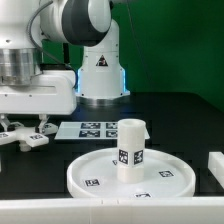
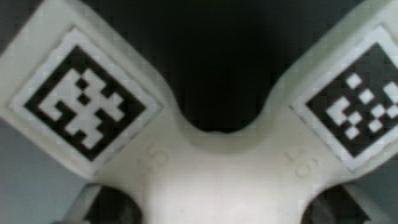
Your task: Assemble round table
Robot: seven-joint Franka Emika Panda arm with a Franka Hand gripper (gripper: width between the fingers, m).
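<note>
The cross-shaped foot (image 1: 27, 139) lies low at the exterior view's left, by the table surface. My gripper (image 1: 25, 124) is right over it, with the fingers down around its middle. In the wrist view the foot (image 2: 214, 150) fills the picture, with two tagged arms spreading away. Its white body sits between my dark fingers (image 2: 111, 205), so the gripper (image 2: 217, 208) looks shut on it. The large round disc (image 1: 90, 172) lies at the front centre. The short thick leg (image 1: 131, 146) stands upright in its middle.
The marker board (image 1: 92, 129) lies flat behind the disc, in front of the arm's base (image 1: 100, 75). A plain white block (image 1: 215, 166) sits at the exterior view's right edge. The table is black.
</note>
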